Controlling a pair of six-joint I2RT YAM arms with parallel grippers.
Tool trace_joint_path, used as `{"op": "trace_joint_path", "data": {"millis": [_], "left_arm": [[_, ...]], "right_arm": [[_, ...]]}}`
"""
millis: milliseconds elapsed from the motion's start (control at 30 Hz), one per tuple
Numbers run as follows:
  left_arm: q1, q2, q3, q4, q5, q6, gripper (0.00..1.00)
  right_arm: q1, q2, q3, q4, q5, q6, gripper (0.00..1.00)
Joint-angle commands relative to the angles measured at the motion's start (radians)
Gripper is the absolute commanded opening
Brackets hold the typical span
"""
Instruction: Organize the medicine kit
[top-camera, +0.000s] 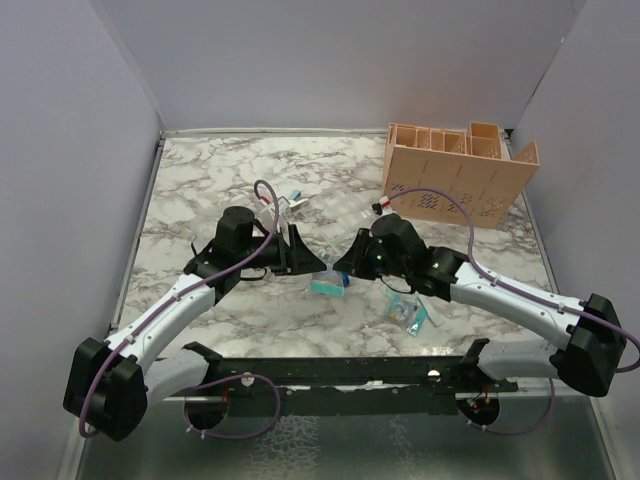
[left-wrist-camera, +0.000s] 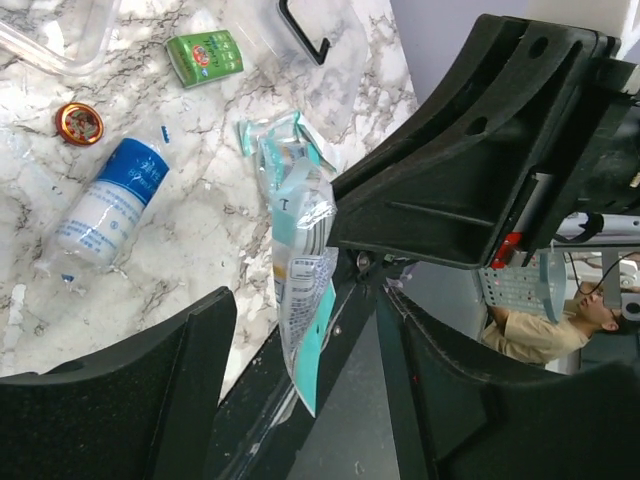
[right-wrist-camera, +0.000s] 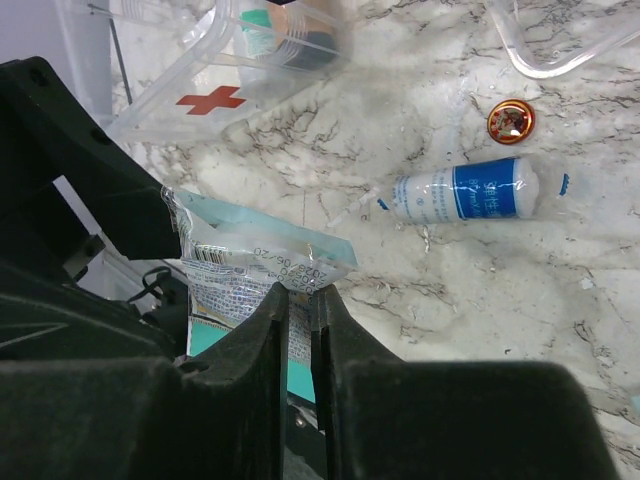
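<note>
A teal-and-white sealed packet (top-camera: 327, 286) hangs between the two grippers above the table's middle. My right gripper (right-wrist-camera: 298, 300) is shut on the packet's (right-wrist-camera: 250, 255) printed edge. My left gripper (left-wrist-camera: 305, 300) is open. The packet's (left-wrist-camera: 300, 260) lower end hangs in the gap between its fingers (left-wrist-camera: 120, 400), with no contact showing. In the top view the left gripper (top-camera: 305, 262) and the right gripper (top-camera: 345, 270) face each other. The clear medicine kit box with a red cross (right-wrist-camera: 215, 95) lies behind on the marble.
A blue-and-white roll (right-wrist-camera: 470, 192), a small orange tin (right-wrist-camera: 511, 120) and a green sachet (left-wrist-camera: 204, 55) lie on the marble. Several teal packets (top-camera: 408, 315) lie near the right arm. A peach divided organizer (top-camera: 460, 175) stands at the back right.
</note>
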Motion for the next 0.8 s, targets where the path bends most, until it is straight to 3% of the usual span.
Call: {"op": "trace_joint_path", "data": {"millis": [0,167,367,533,767], "left_arm": [[-0.006,0.002,-0.012,0.058,-0.023,-0.022,0.56],[-0.008,0.014,-0.011,0.068,-0.032,-0.036,0.35],[-0.008,0.009,0.011,0.049,-0.045,0.011,0.00],[-0.008,-0.006,0.055,-0.032,-0.051,0.135,0.00],[-0.008,-0.029,0.082,-0.046,0.061,0.261,0.00]], "right_arm": [[0.002,-0.010,0.023,0.045,-0.011,0.036,0.09],[0.002,-0.006,0.024,0.069,-0.035,0.020,0.10],[0.002,-0.028,0.016,0.096,-0.035,-0.043,0.26],[0.001,-0.071,0.030,0.080,0.035,-0.125,0.36],[0.001,-0.074,0.091,0.099,0.020,-0.245,0.35]]}}
